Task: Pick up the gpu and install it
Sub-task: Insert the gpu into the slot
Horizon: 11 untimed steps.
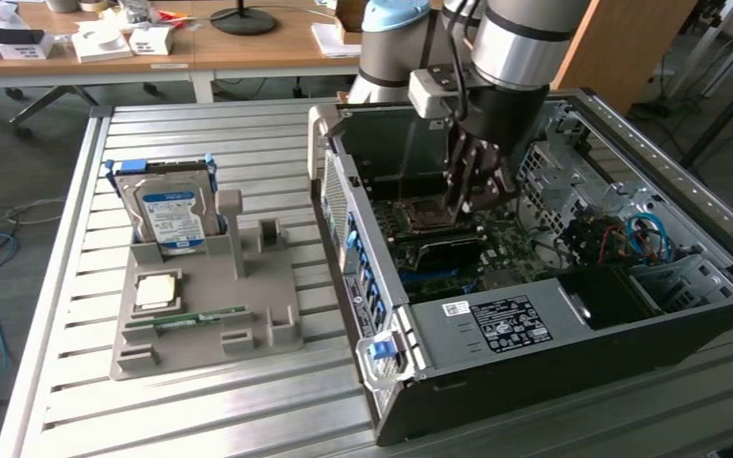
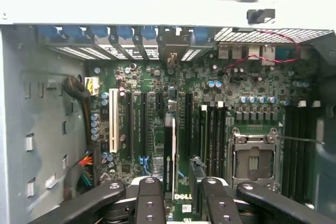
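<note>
Has the gpu edge-on at the pincer, as a thin dark board with a pale strip along it, upright between the two inner fingers. Does not show whether they are clamped or spread free, with the card and its darker bulk in the gap between the pads. Has the card inside the open computer case, at the motherboard, lined up roughly along the row of long black expansion slots and a few slots over from the white slot. Cannot tell from either view whether the lower edge already touches a slot or is pressed home, with the bracket end not visibly seated against the rear slot openings. Puts the pickup down as done, then, and leaves the install undecided: neither view settles seating or release. Shows the pincer in the exterior view low in the case, at about one o'clock from the processor socket. Leaves the grey holder tray at nine o'clock from the case, well apart from it on the slatted counter, carrying the hard drive upright at its twelve o'clock end, a square processor chip near its middle and the green memory stick lying flat towards six o'clock, with no card standing among its posts.
</note>
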{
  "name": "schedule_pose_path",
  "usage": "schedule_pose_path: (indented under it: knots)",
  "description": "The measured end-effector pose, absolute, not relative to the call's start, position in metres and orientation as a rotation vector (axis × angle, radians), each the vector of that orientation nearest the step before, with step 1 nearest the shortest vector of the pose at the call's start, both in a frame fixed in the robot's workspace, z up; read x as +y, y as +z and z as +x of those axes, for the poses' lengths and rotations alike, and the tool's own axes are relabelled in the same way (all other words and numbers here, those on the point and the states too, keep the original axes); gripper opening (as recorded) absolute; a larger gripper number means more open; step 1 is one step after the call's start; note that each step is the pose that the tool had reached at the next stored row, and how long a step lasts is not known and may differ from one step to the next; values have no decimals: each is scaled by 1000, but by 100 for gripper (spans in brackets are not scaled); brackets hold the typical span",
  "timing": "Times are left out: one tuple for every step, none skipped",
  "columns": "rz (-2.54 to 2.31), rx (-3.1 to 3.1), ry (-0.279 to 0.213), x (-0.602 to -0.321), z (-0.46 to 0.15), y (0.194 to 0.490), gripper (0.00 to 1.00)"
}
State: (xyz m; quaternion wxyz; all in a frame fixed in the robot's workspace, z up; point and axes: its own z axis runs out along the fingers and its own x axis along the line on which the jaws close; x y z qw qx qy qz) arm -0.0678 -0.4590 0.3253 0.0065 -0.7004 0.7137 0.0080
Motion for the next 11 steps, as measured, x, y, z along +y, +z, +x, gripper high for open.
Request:
schedule_pose_path:
  knots:
    - [-2191, 2233, 25, -459, -68, 327, 34]
    - [-2191, 2233, 25, -459, -68, 329, 34]
    - [-2191, 2233, 26, -459, -68, 331, 34]
    - [-2191, 2232, 26, -459, -68, 333, 34]
    - [-2190, 2232, 27, -459, -68, 335, 34]
    - [-2190, 2232, 27, -459, -68, 337, 34]
    - [-2190, 2232, 28, -459, -68, 339, 34]
    - [-2190, 2232, 28, -459, -68, 341, 34]
    - [-2190, 2232, 28, -459, -68, 342, 34]
    - [-2190, 2231, 28, -459, -67, 342, 34]
    - [-2190, 2231, 28, -459, -67, 342, 34]
